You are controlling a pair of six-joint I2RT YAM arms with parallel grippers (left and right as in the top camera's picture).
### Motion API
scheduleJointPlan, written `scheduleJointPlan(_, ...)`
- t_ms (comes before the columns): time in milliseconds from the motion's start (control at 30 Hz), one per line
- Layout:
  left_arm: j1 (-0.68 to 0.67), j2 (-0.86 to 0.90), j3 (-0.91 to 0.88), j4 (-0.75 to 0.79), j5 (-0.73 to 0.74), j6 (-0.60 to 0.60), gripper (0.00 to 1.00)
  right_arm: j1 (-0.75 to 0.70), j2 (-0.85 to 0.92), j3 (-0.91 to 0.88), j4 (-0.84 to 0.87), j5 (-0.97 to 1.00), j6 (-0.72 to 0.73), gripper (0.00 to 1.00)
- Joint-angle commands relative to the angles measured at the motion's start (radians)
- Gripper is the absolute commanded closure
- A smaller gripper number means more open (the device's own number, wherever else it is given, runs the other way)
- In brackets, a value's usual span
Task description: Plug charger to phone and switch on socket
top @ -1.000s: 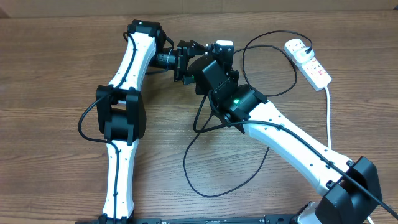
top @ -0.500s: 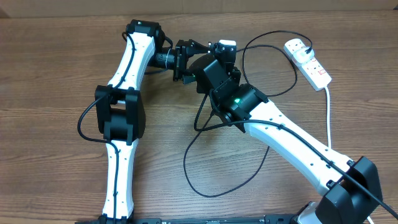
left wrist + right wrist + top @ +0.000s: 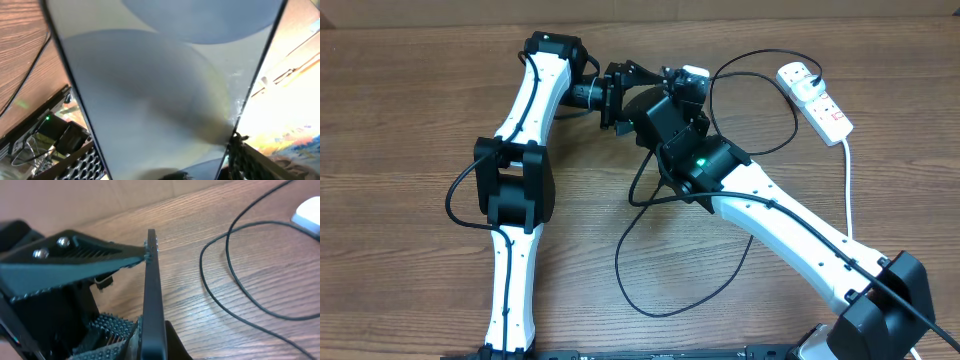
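Phone (image 3: 160, 90) was held clear of the surface (image 3: 410, 110): my left tool (image 3: 167, 167) gripped it wide across its edges, my right tool (image 3: 144, 347) pinched narrow across its thickness

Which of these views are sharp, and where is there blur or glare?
Overhead: evenly lit and sharp, the table grain clear. Left wrist: the phone fills the frame, heavily blurred, with blown-out brightness at the right. Right wrist: the phone's edge and the charger cable are fairly sharp.
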Motion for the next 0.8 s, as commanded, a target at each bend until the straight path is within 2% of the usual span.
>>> scheduleJointPlan(0,0.0,0.005,0.026,0.005,0.019,0.004,0.27,0.004,-0.082,0.023,0.039,0.062,0.139,0.96)
scheduleJointPlan(133,0.0,0.005,0.026,0.005,0.019,0.002,0.27,0.003,-0.104,0.023,0.035,0.062,0.346,0.96)
scheduleJointPlan(233,0.001,0.005,0.026,0.005,0.02,-0.048,0.29,0.003,-0.105,0.023,0.021,0.061,0.52,0.96)
scheduleJointPlan(333,0.0,0.005,0.026,0.005,0.022,-0.098,0.36,0.003,-0.105,0.023,-0.035,0.058,0.76,0.96)
scheduleJointPlan(467,0.0,0.005,0.026,0.005,0.023,-0.116,0.37,0.003,-0.105,0.022,-0.098,-0.003,1.066,0.96)
scheduleJointPlan(567,0.0,0.005,0.026,0.005,0.023,-0.12,0.37,0.003,-0.105,0.022,-0.1,-0.054,1.176,0.96)
scheduleJointPlan(767,0.0,0.005,0.026,0.005,0.023,-0.12,0.37,0.003,-0.105,0.022,-0.097,-0.109,1.25,0.96)
